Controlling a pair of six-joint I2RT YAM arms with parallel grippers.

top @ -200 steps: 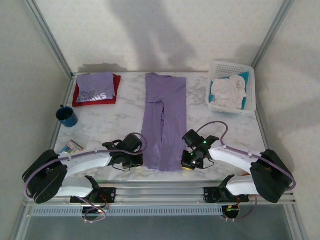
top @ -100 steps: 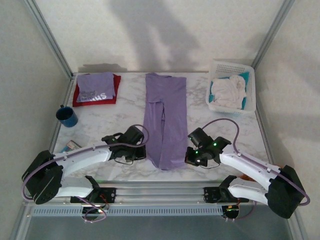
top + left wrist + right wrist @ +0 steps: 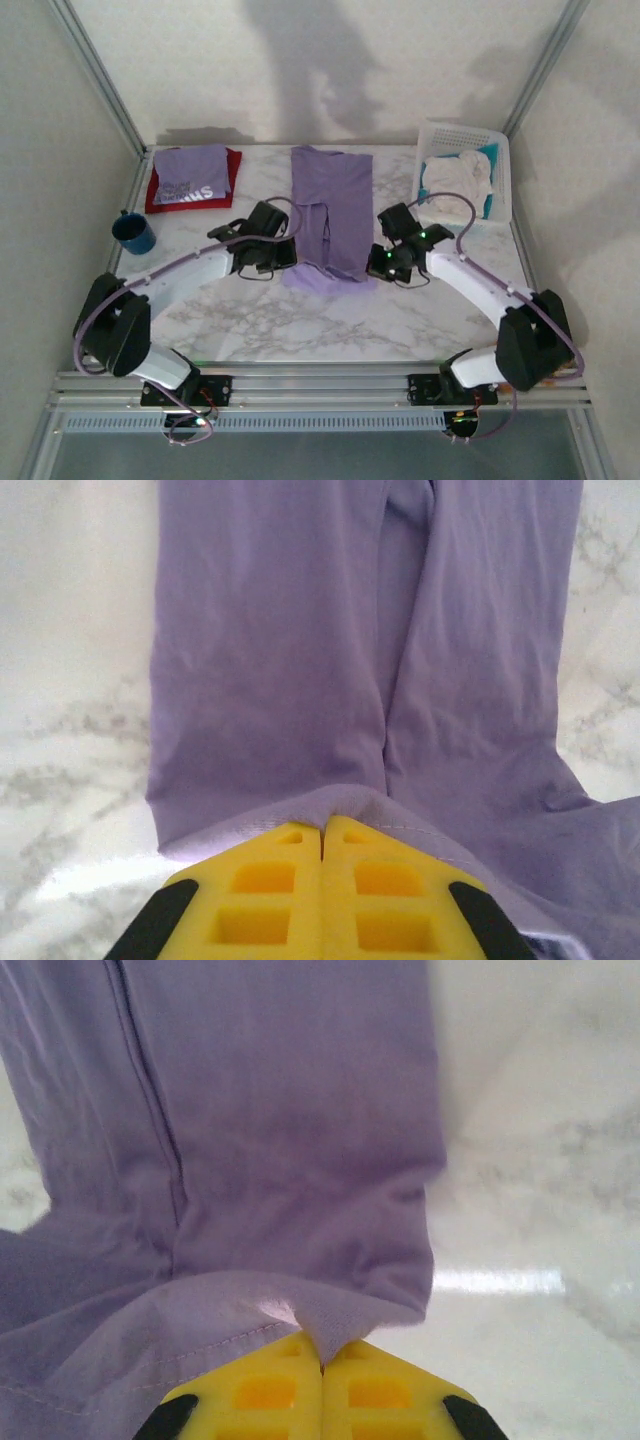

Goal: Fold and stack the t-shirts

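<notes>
Your left gripper [image 3: 322,830] has its yellow pads pressed together on the near hem of the plain lavender t-shirt [image 3: 331,200]. Your right gripper [image 3: 321,1360] is pinched closed on the same hem at its other corner, with a small peak of cloth rising between its pads. The held hem sits over the shirt's own lower part, and the rest lies flat and lengthwise down the middle of the marble table [image 3: 330,330], a long crease running along it. At the far left corner you have a folded lavender t-shirt with white lettering [image 3: 193,173] lying on a red t-shirt [image 3: 160,205]; the letters are too small to read. A blue mug [image 3: 132,232] stands near that stack, by the left edge. At the far right, a white basket [image 3: 497,170] holds crumpled white cloth [image 3: 455,185] with some teal cloth [image 3: 487,155] behind it.
</notes>
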